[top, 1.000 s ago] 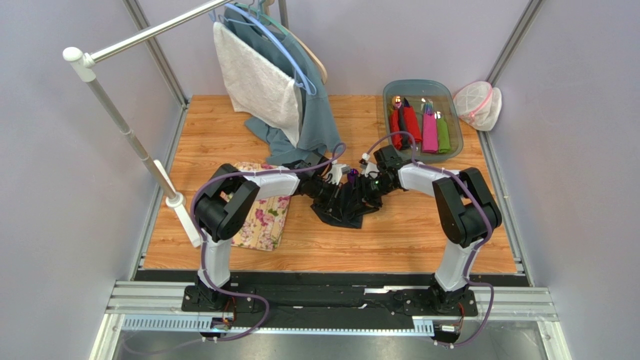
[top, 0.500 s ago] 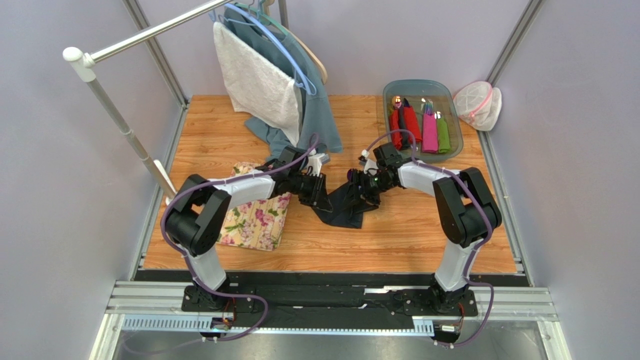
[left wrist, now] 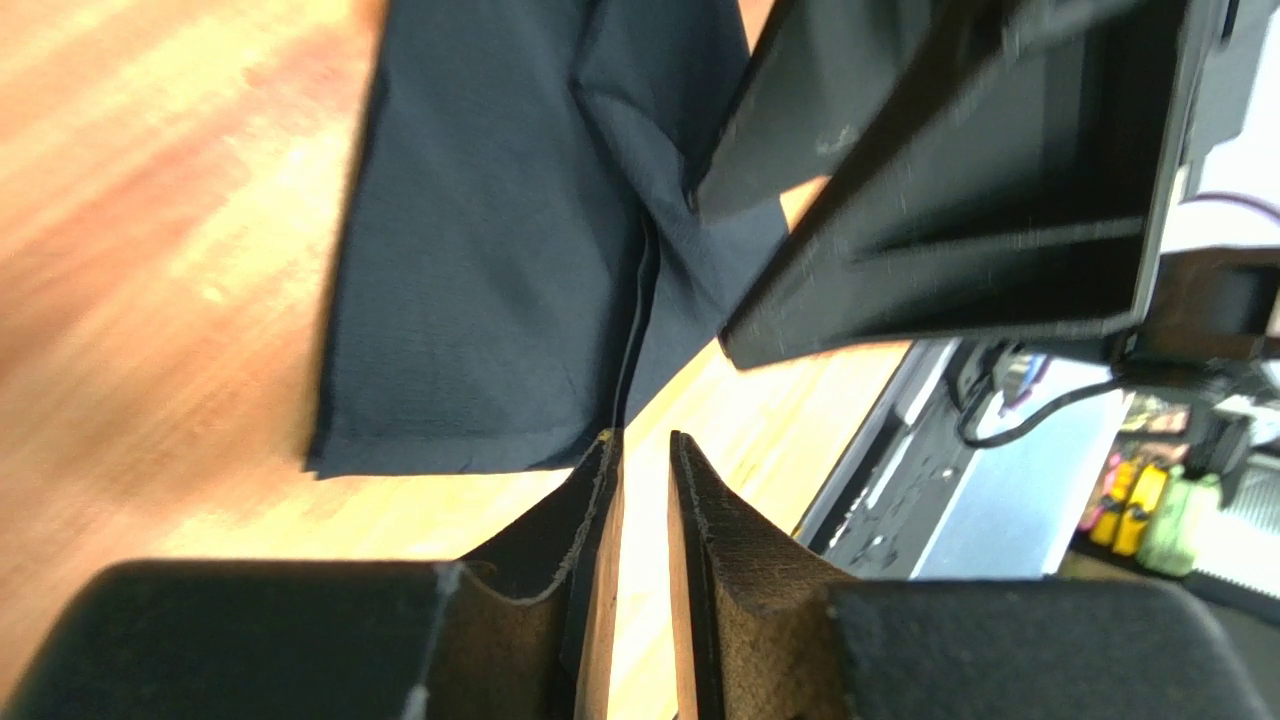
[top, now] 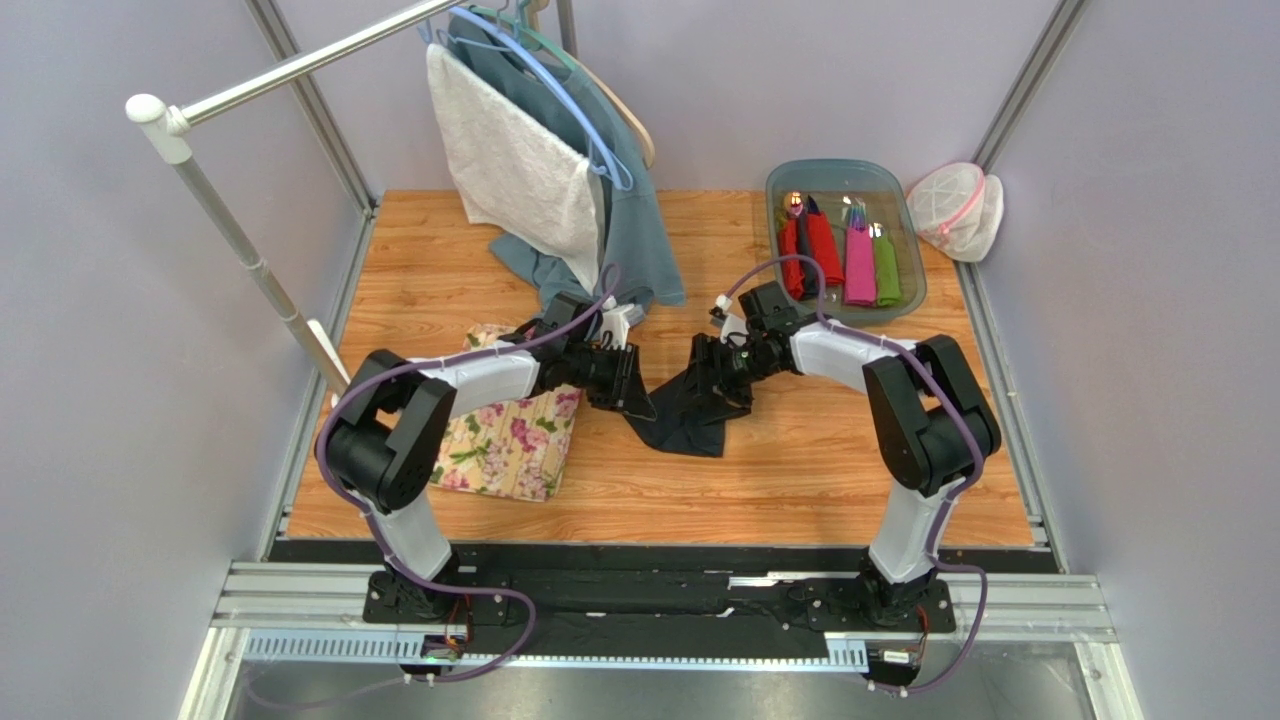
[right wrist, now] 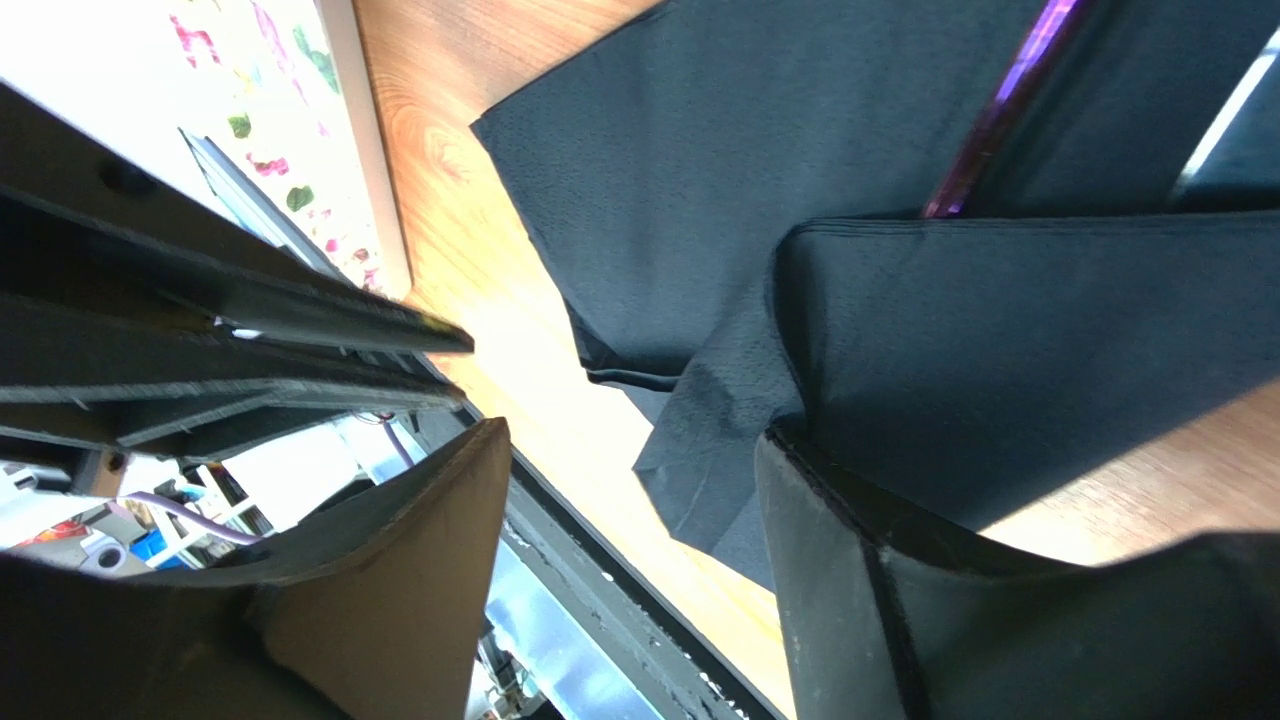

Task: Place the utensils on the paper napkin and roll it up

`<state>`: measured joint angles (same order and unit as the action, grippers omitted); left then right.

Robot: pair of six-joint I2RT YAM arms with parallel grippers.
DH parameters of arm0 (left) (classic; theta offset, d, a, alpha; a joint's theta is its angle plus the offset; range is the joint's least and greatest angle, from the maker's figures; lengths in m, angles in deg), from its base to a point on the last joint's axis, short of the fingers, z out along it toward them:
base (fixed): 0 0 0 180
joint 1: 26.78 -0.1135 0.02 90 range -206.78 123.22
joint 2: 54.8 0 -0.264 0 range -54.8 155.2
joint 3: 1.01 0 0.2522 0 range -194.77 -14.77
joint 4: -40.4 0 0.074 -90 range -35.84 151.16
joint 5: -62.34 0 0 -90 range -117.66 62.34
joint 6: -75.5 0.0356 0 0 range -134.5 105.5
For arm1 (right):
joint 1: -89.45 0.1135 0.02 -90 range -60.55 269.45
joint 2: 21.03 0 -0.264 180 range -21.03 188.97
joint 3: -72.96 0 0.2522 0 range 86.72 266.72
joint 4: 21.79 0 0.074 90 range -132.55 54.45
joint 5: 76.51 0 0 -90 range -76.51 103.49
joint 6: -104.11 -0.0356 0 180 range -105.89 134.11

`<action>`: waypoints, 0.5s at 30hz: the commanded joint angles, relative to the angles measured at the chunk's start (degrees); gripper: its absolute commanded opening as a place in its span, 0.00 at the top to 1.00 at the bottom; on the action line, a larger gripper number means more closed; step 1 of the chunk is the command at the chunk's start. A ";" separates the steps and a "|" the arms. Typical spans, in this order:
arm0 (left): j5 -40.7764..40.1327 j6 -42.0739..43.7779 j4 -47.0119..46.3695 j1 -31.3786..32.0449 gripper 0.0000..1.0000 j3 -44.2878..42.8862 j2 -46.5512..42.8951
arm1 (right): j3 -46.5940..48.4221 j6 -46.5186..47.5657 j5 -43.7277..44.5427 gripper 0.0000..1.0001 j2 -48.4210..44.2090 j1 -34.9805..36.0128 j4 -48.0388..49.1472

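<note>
The dark paper napkin (top: pixel 684 420) lies loosely folded on the wooden table between my two grippers. In the right wrist view the napkin (right wrist: pixel 781 165) has one fold lying over another, and a purple spoon handle (right wrist: pixel 992 120) pokes out from under the upper fold. A thin silver utensil edge (right wrist: pixel 1225 113) shows beside it. The rest of the utensils are hidden. My right gripper (right wrist: pixel 631 435) (top: pixel 724 375) stands open, one finger against the napkin's fold. My left gripper (left wrist: pixel 643 443) (top: pixel 625 383) is at the napkin's (left wrist: pixel 496 270) left edge, jaws slightly parted with only bare table between them.
A floral mat (top: pixel 504 443) lies left of the napkin. At the back right stands a clear bin (top: pixel 769 195) with red, pink and green rolls, and a mesh bag (top: pixel 957 207) beside it. Cloths hang from a rack (top: pixel 511 150) at the back left.
The left arm has pulled back to the left off the napkin and its jaws have parted slightly. The right gripper has opened wider. The napkin now lies flatter.
</note>
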<state>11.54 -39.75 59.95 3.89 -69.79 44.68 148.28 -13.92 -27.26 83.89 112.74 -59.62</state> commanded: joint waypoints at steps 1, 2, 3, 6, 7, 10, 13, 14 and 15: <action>2.90 -3.56 -4.37 -1.49 0.74 0.44 -1.84 | 1.72 -2.11 -0.29 0.29 0.98 0.53 3.42; 3.07 -4.09 -4.64 -1.58 0.74 0.53 -1.66 | 1.81 -2.29 -0.38 0.28 1.16 0.44 3.51; 3.42 -4.53 -4.99 -1.58 0.73 0.53 -1.49 | 1.90 -2.29 -0.38 0.28 1.16 0.53 3.42; 3.60 -6.29 -5.43 -1.67 0.71 0.62 -1.04 | 2.16 -2.64 -0.99 0.28 1.07 0.62 3.42; 3.60 -6.73 -5.43 -1.67 0.70 0.71 -0.96 | 2.16 -2.73 -1.17 0.28 0.90 0.53 3.33; 3.69 -7.00 -7.01 -1.67 0.69 0.53 -0.69 | 2.25 -2.03 -0.74 0.29 0.02 0.62 1.50; 3.69 -6.74 -7.01 -1.67 0.69 0.53 -0.69 | 2.07 -0.62 0.93 0.29 -1.03 0.62 -1.49; 3.52 -6.74 -7.10 -1.67 0.69 0.53 -0.69 | 1.81 -0.27 1.29 0.29 -1.56 0.62 -1.85; 3.60 -6.56 -7.19 -1.76 0.69 0.62 -0.69 | 1.55 0.17 1.72 0.29 -1.83 0.62 -2.20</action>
<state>13.88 -45.76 55.25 2.32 -69.53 44.68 148.67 -15.43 -27.05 84.64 113.04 -59.40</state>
